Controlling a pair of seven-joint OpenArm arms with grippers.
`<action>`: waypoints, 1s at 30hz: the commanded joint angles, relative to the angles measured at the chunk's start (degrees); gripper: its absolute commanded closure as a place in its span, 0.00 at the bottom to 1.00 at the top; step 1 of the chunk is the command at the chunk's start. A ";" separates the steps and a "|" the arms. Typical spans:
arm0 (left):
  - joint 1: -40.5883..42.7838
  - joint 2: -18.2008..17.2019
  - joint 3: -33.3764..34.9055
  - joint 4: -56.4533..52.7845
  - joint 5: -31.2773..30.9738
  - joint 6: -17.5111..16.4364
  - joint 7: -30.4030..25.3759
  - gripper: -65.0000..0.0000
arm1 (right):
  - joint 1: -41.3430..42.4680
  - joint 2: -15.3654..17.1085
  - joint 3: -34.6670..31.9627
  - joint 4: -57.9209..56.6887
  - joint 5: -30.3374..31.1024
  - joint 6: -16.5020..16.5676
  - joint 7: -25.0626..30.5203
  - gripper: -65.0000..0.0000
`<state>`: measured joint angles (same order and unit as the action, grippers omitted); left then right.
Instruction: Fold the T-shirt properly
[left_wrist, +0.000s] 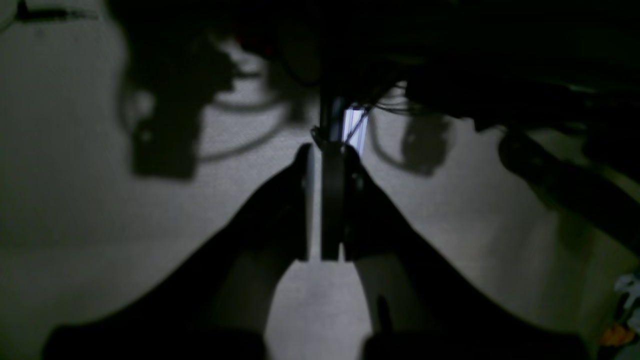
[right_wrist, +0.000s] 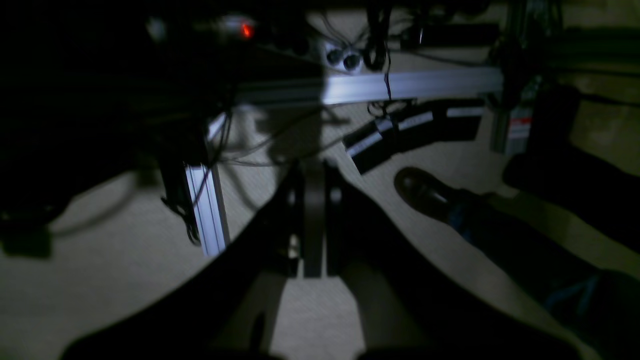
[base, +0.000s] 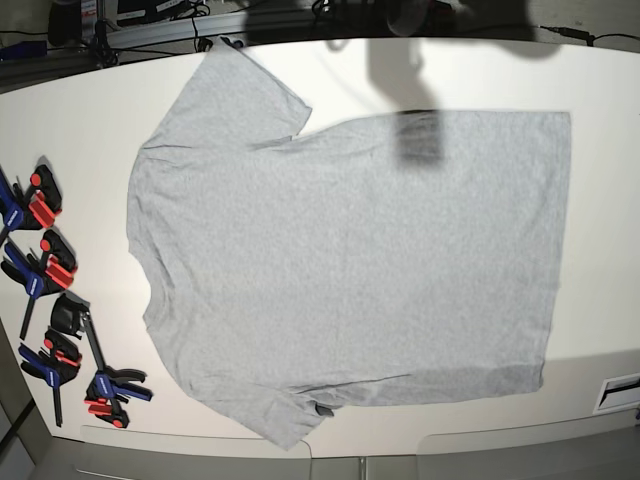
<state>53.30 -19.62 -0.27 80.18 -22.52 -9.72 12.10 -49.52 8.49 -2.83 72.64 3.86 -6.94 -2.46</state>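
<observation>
The light grey T-shirt (base: 350, 260) lies spread flat on the white table (base: 610, 75), plain side up. Its collar end is to the left, its hem to the right, one sleeve (base: 235, 95) at the top and the other (base: 285, 420) at the bottom. No lettering shows. Neither arm is in the base view. My left gripper (left_wrist: 324, 150) appears in its dark wrist view with its fingers together, holding nothing, over the floor. My right gripper (right_wrist: 313, 170) is likewise shut and empty, over the floor. The shirt is in neither wrist view.
Several red, blue and black clamps (base: 50, 265) lie along the table's left edge. The right wrist view shows an aluminium frame bar (right_wrist: 400, 85), cables and a person's dark shoe (right_wrist: 425, 192) on the floor. A dark shadow falls on the shirt's top edge (base: 418, 135).
</observation>
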 joint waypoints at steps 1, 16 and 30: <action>2.93 -1.20 -0.11 3.32 -0.13 -0.46 0.46 0.97 | -2.91 0.13 0.24 4.33 0.33 -0.31 1.42 1.00; 13.07 -7.23 -8.33 43.41 -6.88 -9.14 18.45 0.97 | -16.50 1.03 7.28 53.35 1.38 3.89 -9.35 1.00; 5.64 -7.08 -29.38 42.88 -37.53 -27.71 24.22 0.97 | -2.40 -0.44 30.47 46.60 44.17 27.56 -16.41 1.00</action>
<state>58.30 -26.37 -29.23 122.39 -58.76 -36.77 37.12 -51.29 7.94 27.46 118.32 48.14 20.38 -19.70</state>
